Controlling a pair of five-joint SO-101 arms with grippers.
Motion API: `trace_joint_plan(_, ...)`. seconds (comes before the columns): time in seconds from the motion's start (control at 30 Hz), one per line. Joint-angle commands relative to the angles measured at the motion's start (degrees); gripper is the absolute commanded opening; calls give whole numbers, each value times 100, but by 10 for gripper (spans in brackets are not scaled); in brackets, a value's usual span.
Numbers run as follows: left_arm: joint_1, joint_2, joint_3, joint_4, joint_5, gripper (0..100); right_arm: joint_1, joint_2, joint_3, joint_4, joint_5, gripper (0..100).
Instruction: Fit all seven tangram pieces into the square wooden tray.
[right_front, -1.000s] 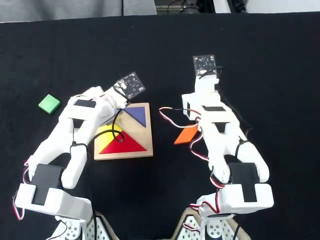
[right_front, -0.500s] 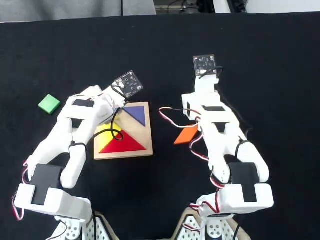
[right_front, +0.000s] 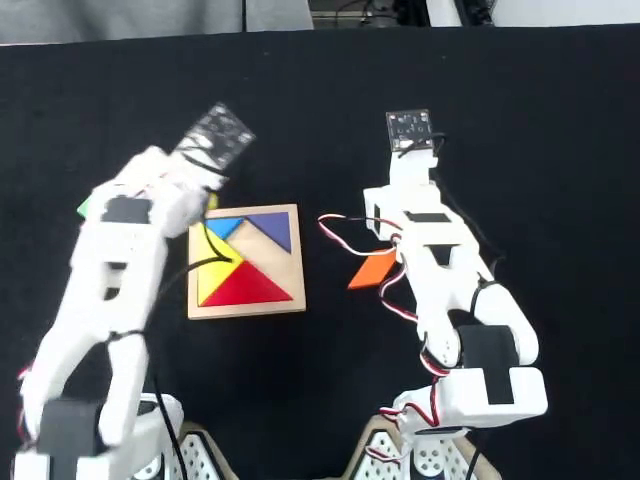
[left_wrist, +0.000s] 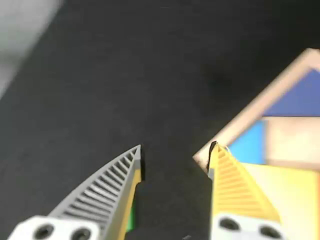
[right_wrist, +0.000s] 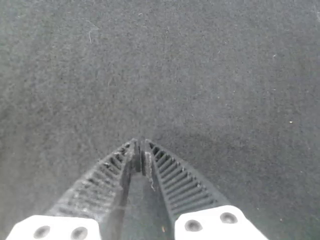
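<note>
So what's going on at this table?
Two robot arms are doing a tangram. The wooden tray holds a red triangle, a yellow triangle, a light blue triangle and a dark blue triangle. The left gripper is open and empty by the tray's corner; the right gripper is shut over black cloth. An orange piece lies loose by the right arm, a green piece by the left arm.

Readable text, numbers, signs: none found.
Left circuit board (right_front: 217, 132), mounted behind the left gripper (left_wrist: 175, 152): pale specks, possibly print, too small to read.
Right circuit board (right_front: 410, 126), behind the right gripper (right_wrist: 140, 146): likewise.
Wooden tray (right_front: 245, 312), beside the left gripper: plain coloured faces, no lettering.
</note>
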Motion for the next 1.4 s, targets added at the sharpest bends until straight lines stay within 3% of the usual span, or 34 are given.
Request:
trace_joint_plan(0.0, -743, -475, -400, 70, 53, 220, 62, -66, -382, -97, 53, 22)
trace_joint_plan(0.2, -1798, -158, -989, 325, -158, 220, 53, -66, -382, -97, 53, 22)
trace_joint_plan(0.37, -2237, 1011, -1736, 404, -273, 224, 53, -57, -382, -105, 53, 22)
trace_joint_plan(0.53, -2352, 2347, -3345, 1714, -396, 225, 53, -48, -382, -105, 53, 23)
trace_joint_plan(0.7, -2413, 4026, -5270, 3279, -1380, 227, 53, -48, -382, -105, 53, 23)
trace_joint_plan(0.9, -2422, 5644, -7767, 4870, -1538, 338, 53, -48, -382, -105, 53, 24)
trace_joint_plan(1.1, -2413, 7007, -9780, 5081, -1538, 341, 53, -48, -382, -105, 53, 24)
trace_joint_plan(1.37, -2369, 8571, -11240, 5090, -1538, 343, 53, -40, -382, -105, 53, 24)
